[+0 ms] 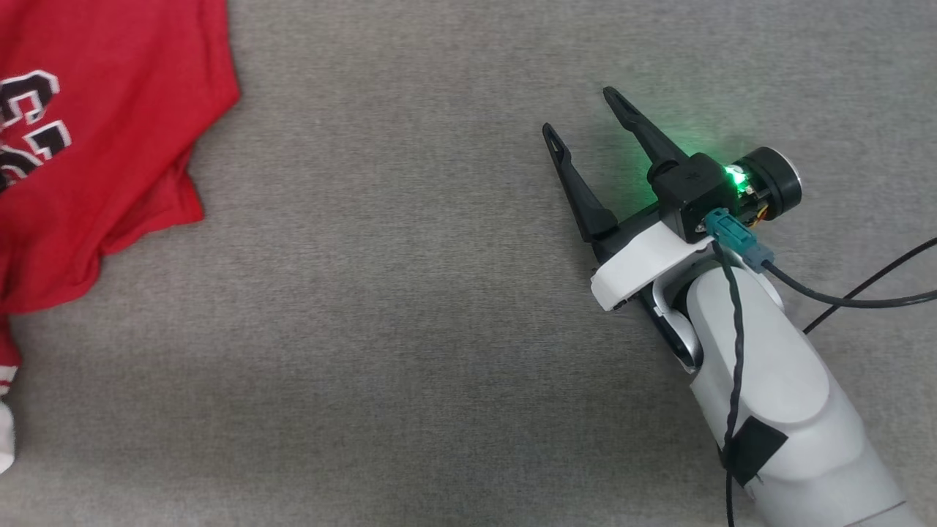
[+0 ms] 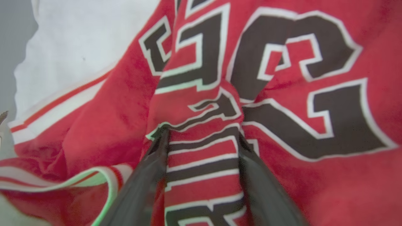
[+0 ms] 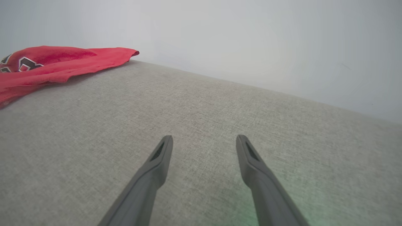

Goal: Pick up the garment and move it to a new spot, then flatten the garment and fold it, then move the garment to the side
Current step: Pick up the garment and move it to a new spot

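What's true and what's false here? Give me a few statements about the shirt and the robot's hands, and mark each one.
1. The right hand is open over the bare grey surface. True.
2. The right hand grips the shirt. False: it is empty and well apart from the shirt.
3. A ridge of shirt stands between the left hand's fingers. True.
4. The shirt lies flat and smooth. False: it is bunched and creased.
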